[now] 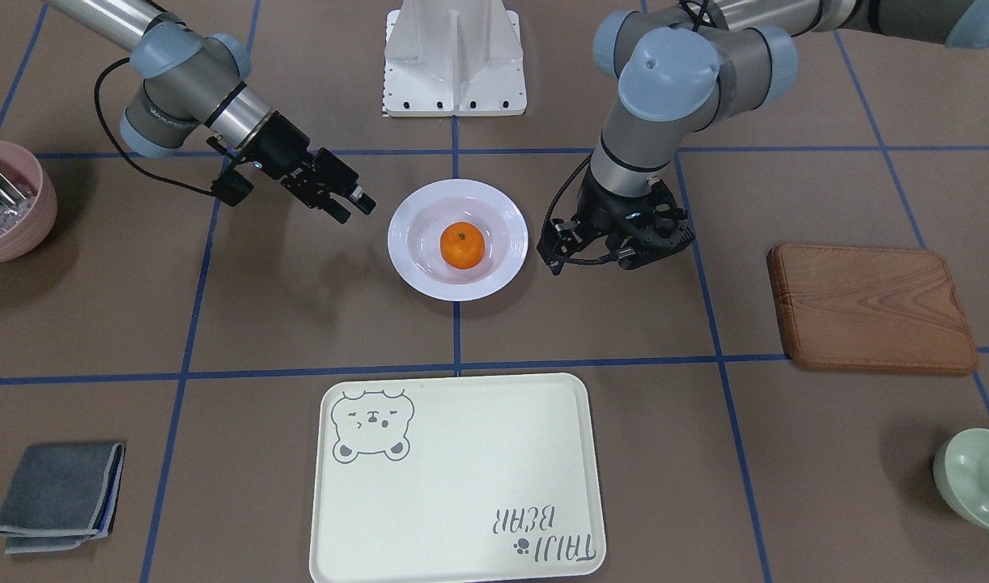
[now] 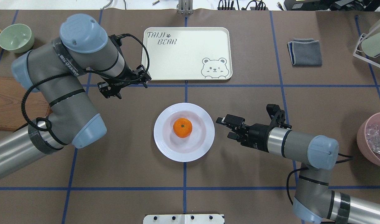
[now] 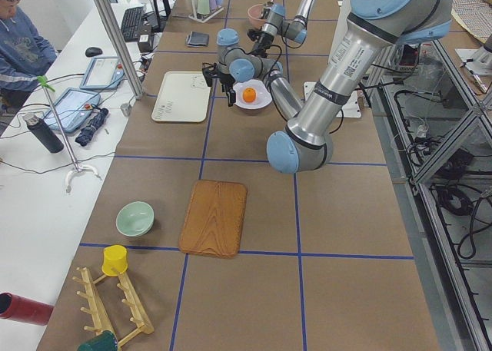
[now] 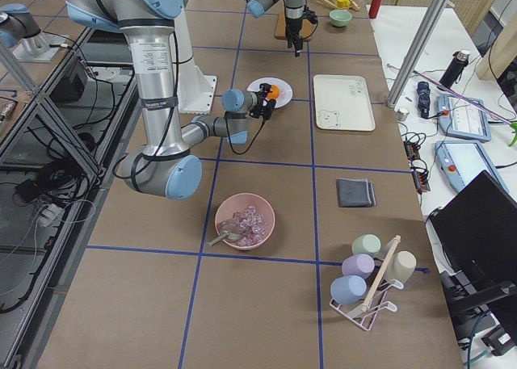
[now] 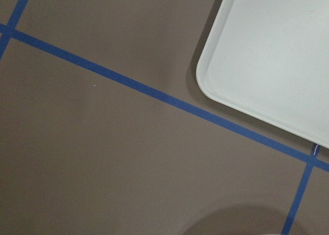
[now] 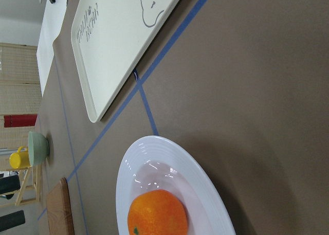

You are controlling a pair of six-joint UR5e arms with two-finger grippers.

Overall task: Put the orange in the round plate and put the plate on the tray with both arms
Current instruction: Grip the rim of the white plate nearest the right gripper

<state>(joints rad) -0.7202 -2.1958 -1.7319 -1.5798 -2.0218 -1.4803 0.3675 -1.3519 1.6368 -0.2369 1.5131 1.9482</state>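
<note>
The orange (image 1: 462, 245) (image 2: 182, 127) lies in the sunken centre of the white round plate (image 1: 405, 243) (image 2: 162, 146) at mid-table. My right gripper (image 2: 222, 127) (image 1: 357, 206) is open and empty, higher than the plate's rim and a short gap away from it. On the plate's other side, my left gripper (image 2: 124, 84) (image 1: 624, 247) points straight down near the tray's corner, its jaws looking spread and nothing in them. The cream tray (image 1: 462, 486) (image 2: 187, 59) with the bear drawing lies empty beyond the plate. The right wrist view shows the orange (image 6: 157, 214), the plate (image 6: 200, 183) and the tray (image 6: 118, 50).
A brown wooden board (image 1: 871, 306) and a pale green bowl (image 1: 976, 478) lie on my left side. A pink bowl (image 1: 9, 202) and a folded grey cloth (image 1: 57, 495) are on my right. A person (image 3: 19, 28) sits at the side bench.
</note>
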